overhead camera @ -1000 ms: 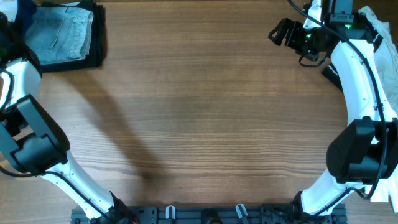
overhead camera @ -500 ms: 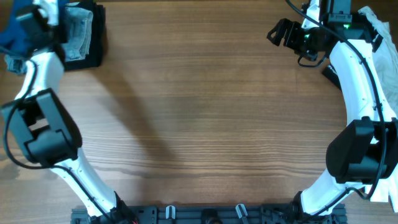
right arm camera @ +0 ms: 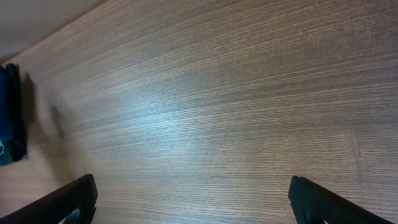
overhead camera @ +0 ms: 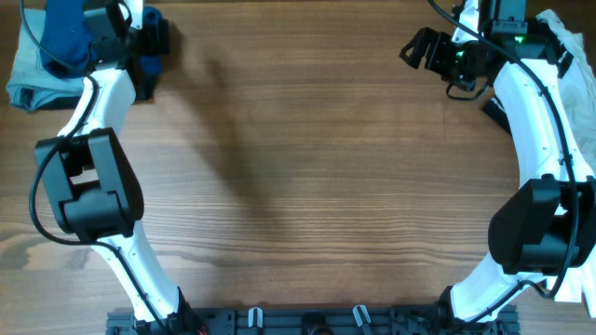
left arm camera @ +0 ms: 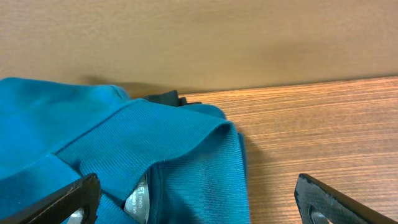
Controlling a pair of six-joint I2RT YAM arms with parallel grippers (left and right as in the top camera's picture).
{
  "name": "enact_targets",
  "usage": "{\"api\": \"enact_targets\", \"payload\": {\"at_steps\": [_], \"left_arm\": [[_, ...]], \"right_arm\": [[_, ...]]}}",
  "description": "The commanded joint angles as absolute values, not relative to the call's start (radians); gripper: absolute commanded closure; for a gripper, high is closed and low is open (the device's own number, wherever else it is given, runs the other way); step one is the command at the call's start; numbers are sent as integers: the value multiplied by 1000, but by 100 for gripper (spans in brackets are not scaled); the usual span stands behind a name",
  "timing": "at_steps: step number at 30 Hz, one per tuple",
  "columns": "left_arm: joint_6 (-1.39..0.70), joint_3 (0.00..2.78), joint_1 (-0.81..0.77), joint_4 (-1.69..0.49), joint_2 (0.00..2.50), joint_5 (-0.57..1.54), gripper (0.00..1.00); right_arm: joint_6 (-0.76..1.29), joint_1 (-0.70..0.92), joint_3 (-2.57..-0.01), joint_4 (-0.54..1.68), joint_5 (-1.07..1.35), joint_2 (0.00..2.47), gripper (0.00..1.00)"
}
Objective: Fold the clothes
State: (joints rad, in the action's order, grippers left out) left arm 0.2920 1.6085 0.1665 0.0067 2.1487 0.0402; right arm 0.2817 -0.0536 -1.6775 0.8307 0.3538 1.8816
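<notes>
Left tool spread wide over bunched blue shirt; right tool open, empty. Risk: closing here pinches several layers, skewing fold.

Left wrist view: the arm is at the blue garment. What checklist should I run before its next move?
1. Left gripper open: ok, jaws wide apart.
2. Blue garment within its reach: ok, right below the jaws.
3. Garment spread flat: not ok, bunched at the table corner.
4. Garment free of the jeans: cannot tell.
5. Right gripper open and empty: ok, over bare wood.
</notes>
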Motion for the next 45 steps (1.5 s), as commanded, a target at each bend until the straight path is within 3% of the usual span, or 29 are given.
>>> {"api": "enact_targets", "payload": {"at_steps": [1,10,18,28,33,45], "left_arm": [[276,1624,175,22,2083,52,0],[276,1623,257,49,2041,52,0],[276,1623,389,164,2279,108,0],[276,1623,479,54,2520,109,0],[275,1623,460,61,2455,116,0],[141,1623,324,-106,1938,193,0]], "right_arm": [[261,-49,-1675,831,337,1891,0],[262,-49,-1675,831,337,1891,1],[265,-25,-1675,831,337,1891,1],[264,-3,-1675,831,337,1891,0],[235,-3,-1676,821,337,1890,0],[104,-21,-1691,772,333,1755,0]]}}
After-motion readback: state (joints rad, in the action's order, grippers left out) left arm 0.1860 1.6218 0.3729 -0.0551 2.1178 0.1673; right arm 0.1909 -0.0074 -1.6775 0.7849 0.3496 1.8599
